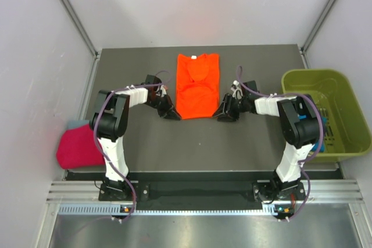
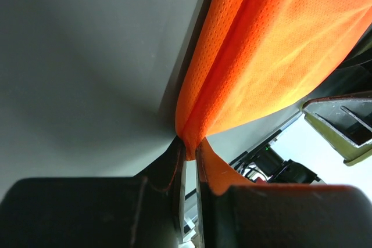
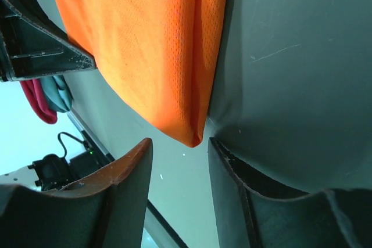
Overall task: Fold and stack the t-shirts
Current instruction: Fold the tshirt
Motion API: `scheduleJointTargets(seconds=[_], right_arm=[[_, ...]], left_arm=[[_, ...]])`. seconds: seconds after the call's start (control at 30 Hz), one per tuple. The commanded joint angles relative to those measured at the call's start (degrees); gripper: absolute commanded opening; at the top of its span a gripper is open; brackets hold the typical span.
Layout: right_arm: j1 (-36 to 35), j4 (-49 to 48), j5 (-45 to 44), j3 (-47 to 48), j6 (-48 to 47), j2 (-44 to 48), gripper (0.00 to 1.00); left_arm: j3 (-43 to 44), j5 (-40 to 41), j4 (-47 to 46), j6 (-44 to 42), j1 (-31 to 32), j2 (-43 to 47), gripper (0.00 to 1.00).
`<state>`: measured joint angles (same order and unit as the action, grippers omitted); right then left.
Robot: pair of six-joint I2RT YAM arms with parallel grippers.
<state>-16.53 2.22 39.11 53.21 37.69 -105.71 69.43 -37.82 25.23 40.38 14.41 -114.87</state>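
By the far edge of the bench lies the orange t-shirt, its near-left corner pinched in the left claw, the right claw agape at the other, which it should clamp before folding.

Robotics lab test cell, not a home. Bare white panel walls in metal framing enclose a dark grey table. Two robot arms, left and right, are bolted beside an aluminium rail. The only homely things are an orange t-shirt, a green plastic bin, and a pink and a teal cloth.
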Motion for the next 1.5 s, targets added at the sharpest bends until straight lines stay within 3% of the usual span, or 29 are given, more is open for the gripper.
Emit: scheduleJointTargets(seconds=[0.0,0.2,0.27,0.3,0.33,0.43,0.8,1.03,1.2,1.47], right_arm=[[-1.0,-1.4,-1.0,-0.2,-0.4,0.4,0.44],[-1.4,-5.5,-1.0,0.9,1.1,-1.9,0.38],[-1.7,-5.7,-0.7,1.6,1.2,-2.7,0.32],[-1.7,-6.2,-0.5,2.2,1.1,-2.7,0.27],[-2.0,-6.1,-0.2,2.5,1.0,-2.8,0.15],[-1.9,-3.8,0.4,3.3,-0.2,-1.2,0.01],[-0.5,2.9,1.0,-5.2,-2.7,18.9,0.0],[-0.4,9.6,0.2,-4.4,-8.5,29.2,0.0],[1.1,8.2,-0.5,-1.2,-8.7,28.5,0.0],[3.9,3.9,-1.0,12.7,-9.8,15.9,0.0]], left_arm=[[-1.0,0.1,-1.1,-0.6,0.4,3.7,0.03],[-2.4,0.4,-1.2,-0.8,0.6,5.3,0.01],[-2.6,0.5,-1.2,-1.1,0.7,5.7,0.0],[-2.7,0.5,-1.1,-1.1,0.8,5.9,0.0],[-2.6,0.6,-0.9,-1.3,0.7,6.0,0.0],[-2.6,0.7,-0.5,-1.5,0.8,6.9,0.0],[-4.9,-2.3,0.9,-2.9,1.4,17.8,0.0],[-3.1,-2.0,3.7,-7.8,4.2,25.8,0.0],[2.1,0.1,2.7,-11.4,4.2,26.1,0.0],[17.9,3.0,3.7,-16.7,3.4,12.8,0.0]])
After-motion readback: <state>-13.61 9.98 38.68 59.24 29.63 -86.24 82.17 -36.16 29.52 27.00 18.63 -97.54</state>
